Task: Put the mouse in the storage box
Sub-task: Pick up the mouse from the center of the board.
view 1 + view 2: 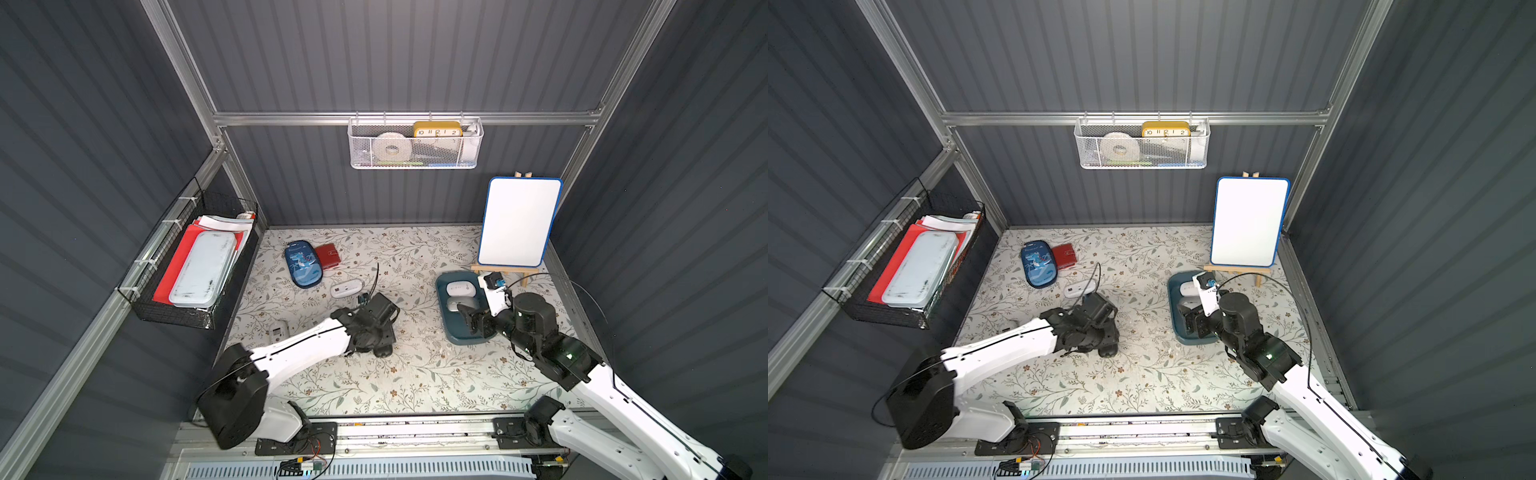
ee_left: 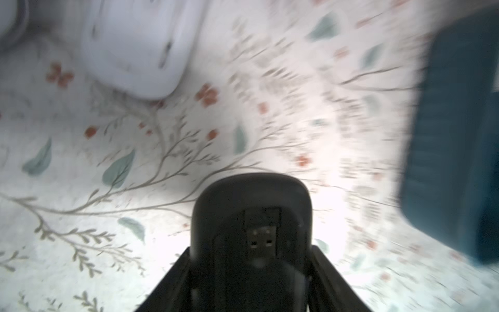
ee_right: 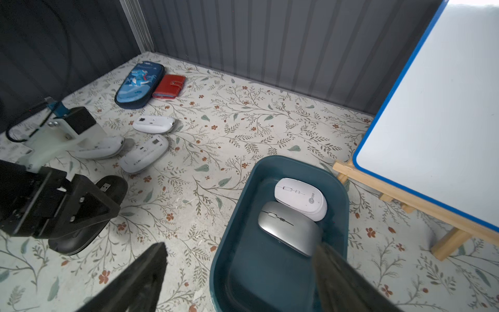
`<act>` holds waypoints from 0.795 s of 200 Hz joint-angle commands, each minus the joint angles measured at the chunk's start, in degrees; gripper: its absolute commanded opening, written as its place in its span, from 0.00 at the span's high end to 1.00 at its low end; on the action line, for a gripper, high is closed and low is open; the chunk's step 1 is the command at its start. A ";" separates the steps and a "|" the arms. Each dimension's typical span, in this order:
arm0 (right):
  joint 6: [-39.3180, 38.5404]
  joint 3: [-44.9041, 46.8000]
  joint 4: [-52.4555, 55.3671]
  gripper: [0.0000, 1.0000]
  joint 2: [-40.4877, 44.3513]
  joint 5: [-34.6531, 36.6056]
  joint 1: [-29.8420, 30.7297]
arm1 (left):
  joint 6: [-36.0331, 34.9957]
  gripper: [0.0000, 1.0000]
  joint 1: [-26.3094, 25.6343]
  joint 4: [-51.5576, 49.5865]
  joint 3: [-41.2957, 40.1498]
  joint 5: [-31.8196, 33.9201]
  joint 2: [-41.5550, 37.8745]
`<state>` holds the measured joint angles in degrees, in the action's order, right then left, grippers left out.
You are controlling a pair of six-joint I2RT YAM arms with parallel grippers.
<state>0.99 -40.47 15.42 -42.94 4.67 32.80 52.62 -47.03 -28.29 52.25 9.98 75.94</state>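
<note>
Left gripper (image 2: pixel 251 250) is clamped on the black mouse (image 2: pixel 252 213), a finger on each side. The mouse is belly-up and tilted, with the dongle showing in its slot. It hangs over mid-mat, left of the box (image 3: pixel 251 286) and well apart from it. It's clear of the mat (image 3: pixel 270 113); the left wrist view is blurred.

Right gripper (image 3: pixel 240 251) hangs over the box's near end, fingers wide apart with nothing between them. One finger is over the mat, the other over the box.

At the box's far end are a silver mouse (image 3: pixel 289 228) and a white mouse (image 3: pixel 301 198), touching, the white one farther back.

Past the left gripper, three loose mice (image 3: pixel 144 158) (image 3: pixel 154 124) (image 3: pixel 100 147) lie on the mat. All are white and at least two are belly-up. The third is partly hidden by the left wrist mount.

Farther back on the left, a blue pencil case (image 3: pixel 139 85) has a red wallet (image 3: pixel 169 86) right against it.

Behind the box, a whiteboard (image 1: pixel 517 226) stands on a wooden easel (image 1: pixel 505 272).

A black wire basket (image 1: pixel 187 266) hangs on the left wall. A white mesh basket (image 1: pixel 415 145) hangs on the back rail.
</note>
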 commanded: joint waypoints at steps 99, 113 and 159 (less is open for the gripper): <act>41.41 -9.81 -18.08 0.24 -11.28 -29.97 0.90 | -41.51 0.59 -0.14 20.23 4.61 1.22 -14.94; 43.12 -10.99 -19.66 0.24 -13.99 -31.14 2.04 | -45.35 0.59 -0.08 24.03 2.31 -1.01 -16.28; 40.86 -17.14 -19.37 0.26 -22.03 -27.27 9.47 | -49.15 0.59 -0.10 27.27 -0.67 -4.48 -18.08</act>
<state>41.47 -53.93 -1.65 -62.43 -22.96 39.48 8.36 -47.00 -5.93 51.99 8.62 59.22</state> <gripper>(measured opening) 0.754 0.606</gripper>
